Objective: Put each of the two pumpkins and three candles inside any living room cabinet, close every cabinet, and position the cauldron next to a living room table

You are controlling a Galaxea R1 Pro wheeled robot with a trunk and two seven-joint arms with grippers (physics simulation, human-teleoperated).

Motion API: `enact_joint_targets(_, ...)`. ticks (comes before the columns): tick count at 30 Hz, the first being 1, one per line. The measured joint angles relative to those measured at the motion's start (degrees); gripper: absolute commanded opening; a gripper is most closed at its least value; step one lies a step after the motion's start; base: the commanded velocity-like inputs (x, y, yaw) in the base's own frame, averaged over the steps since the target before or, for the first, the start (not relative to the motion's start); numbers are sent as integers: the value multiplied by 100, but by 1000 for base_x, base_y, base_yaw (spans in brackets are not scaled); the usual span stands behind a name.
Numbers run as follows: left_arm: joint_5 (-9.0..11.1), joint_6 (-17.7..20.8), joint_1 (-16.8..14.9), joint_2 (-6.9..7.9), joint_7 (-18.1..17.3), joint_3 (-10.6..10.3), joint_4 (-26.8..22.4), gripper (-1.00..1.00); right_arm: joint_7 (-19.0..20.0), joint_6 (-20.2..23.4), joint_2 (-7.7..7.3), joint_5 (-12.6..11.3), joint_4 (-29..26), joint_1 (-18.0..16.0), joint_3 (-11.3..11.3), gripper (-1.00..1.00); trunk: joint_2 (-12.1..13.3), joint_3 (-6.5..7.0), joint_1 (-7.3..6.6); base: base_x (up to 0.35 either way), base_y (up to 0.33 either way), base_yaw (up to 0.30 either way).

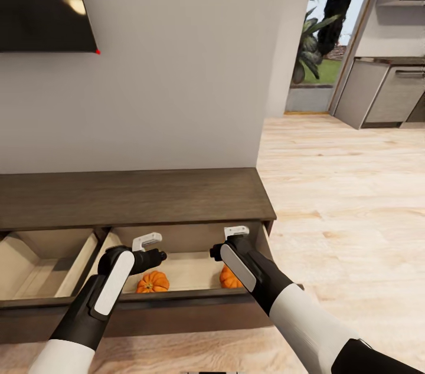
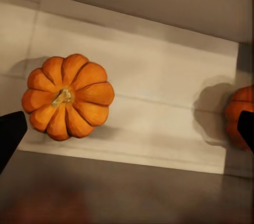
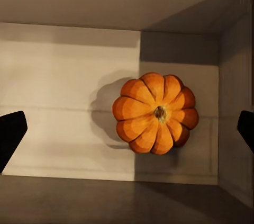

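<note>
Looking down from the head cam, you've got the cabinet (image 1: 136, 197) with two drawers pulled open, beige insides showing. Left gripper (image 1: 154, 247) and right gripper (image 1: 227, 242) both hang over the right-hand drawer. The left pumpkin (image 1: 153, 282) sits on that drawer's floor near its front edge; the right pumpkin (image 1: 229, 277) is in the drawer's right front corner, half hidden behind your right arm.

Left wrist cam fills in what the head cam can't: left pumpkin (image 2: 67, 96) from straight above, stem up, w/ the right pumpkin (image 2: 241, 115) well apart from it by the drawer's side wall. Right wrist cam gives the right pumpkin (image 3: 155, 113) whole, stem up too, just beside the side wall. Both are round, so no long axis to speak of.

Both claws are spread wide, holding nothing; dark fingertips (image 3: 10, 134) sit at the frame edges, clear of the pumpkins.
</note>
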Motion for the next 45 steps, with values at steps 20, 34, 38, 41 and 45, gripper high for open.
enact_joint_targets(20,-26,11,0,-179,2,-19,0,100,-1,40,0,0,-63,0,0,100,685,372,-379,-44,0,0)
enact_joint_targets(34,-26,8,0,-179,0,-19,0,100,-1,33,0,-1,-79,0,0,100,1246,623,-688,-75,5,0)
enact_joint_targets(38,-26,7,0,-179,0,-19,-1,100,-1,33,0,-1,-79,0,0,100,1407,695,-776,-2,0,0)
enact_joint_targets(41,-26,9,0,-179,0,-19,0,100,-1,33,0,0,-79,0,0,100,1527,749,-841,-103,5,0)
enact_joint_targets(45,-26,8,0,-179,0,-18,-1,100,-1,32,0,-1,-79,0,1,100,1688,821,-926,-266,59,0)
